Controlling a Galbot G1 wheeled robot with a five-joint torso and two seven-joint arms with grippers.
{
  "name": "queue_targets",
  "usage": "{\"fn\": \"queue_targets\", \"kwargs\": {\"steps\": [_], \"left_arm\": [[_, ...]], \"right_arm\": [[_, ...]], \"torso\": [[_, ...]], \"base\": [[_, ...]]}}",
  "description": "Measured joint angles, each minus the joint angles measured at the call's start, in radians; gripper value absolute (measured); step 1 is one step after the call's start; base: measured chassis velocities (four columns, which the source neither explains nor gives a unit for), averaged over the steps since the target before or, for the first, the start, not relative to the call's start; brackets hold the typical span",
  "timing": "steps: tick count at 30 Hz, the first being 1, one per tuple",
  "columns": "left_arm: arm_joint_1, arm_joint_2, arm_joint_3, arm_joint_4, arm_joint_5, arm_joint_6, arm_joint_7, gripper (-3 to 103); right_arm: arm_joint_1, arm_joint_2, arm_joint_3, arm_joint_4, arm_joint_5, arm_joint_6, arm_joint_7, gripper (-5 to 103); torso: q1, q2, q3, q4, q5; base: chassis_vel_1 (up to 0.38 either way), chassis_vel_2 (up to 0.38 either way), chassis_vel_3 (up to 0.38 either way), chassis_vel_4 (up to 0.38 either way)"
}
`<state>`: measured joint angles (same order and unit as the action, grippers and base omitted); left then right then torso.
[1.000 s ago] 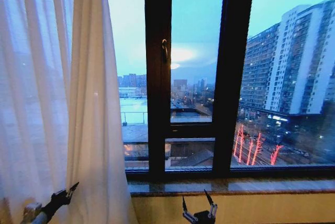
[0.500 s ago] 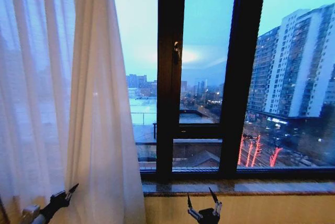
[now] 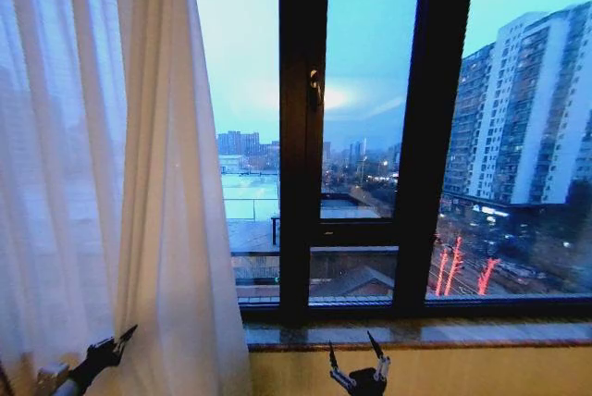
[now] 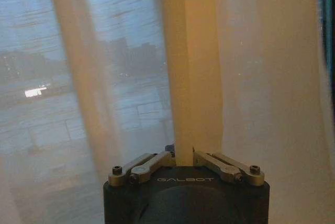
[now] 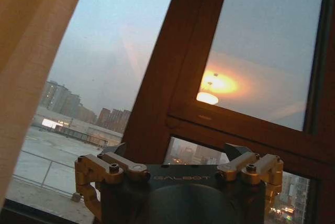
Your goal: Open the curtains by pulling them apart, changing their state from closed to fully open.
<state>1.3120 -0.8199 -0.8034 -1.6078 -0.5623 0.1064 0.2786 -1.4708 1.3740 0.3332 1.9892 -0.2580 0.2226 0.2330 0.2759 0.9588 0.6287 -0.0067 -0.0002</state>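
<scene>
the head view takes in the whole scene: the curtains (image 3: 102, 165) hang bunched over the left part of the window, their inner edge falling in long folds to the bottom of the picture, while the glass to the right stands uncovered behind the dark window frame (image 3: 303, 137). a handle (image 3: 316, 89) sits on that frame, and a stone sill (image 3: 416, 333) runs below it. beyond the glass lie a dusk sky and a tall apartment block (image 3: 527, 109).

the left gripper (image 3: 118, 339) shows low at the left, its dark arm angled up and to the right with the fingertips pressed into the curtain's lower folds. the left wrist view gives what the head view cannot: the fingers (image 4: 152, 162) are drawn together around one vertical fold of the sheer fabric (image 4: 191, 77), clenched on it just above the gripper body.

the right gripper (image 3: 359, 359) sits low at the centre, pointing up in front of the wall below the sill, its two thin fingers spread apart and grasping nothing. the right wrist view looks up past those splayed fingers (image 5: 120, 167) at the frame (image 5: 172, 77) and the sky, with the curtain's edge (image 5: 31, 56) off to one side, well apart from the gripper.
</scene>
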Motion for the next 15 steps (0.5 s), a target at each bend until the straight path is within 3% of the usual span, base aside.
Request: {"fn": "queue_targets", "kwargs": {"steps": [15], "left_arm": [[0.009,-0.004,-0.01,-0.005,0.002,-0.002,0.004,0]], "right_arm": [[-0.006,0.0,-0.014,0.0,0.03,0.004,0.024,100]], "torso": [[0.0,0.0,0.0,0.0003,-0.0002]], "base": [[0.23,0.253,-0.224,-0.26]]}}
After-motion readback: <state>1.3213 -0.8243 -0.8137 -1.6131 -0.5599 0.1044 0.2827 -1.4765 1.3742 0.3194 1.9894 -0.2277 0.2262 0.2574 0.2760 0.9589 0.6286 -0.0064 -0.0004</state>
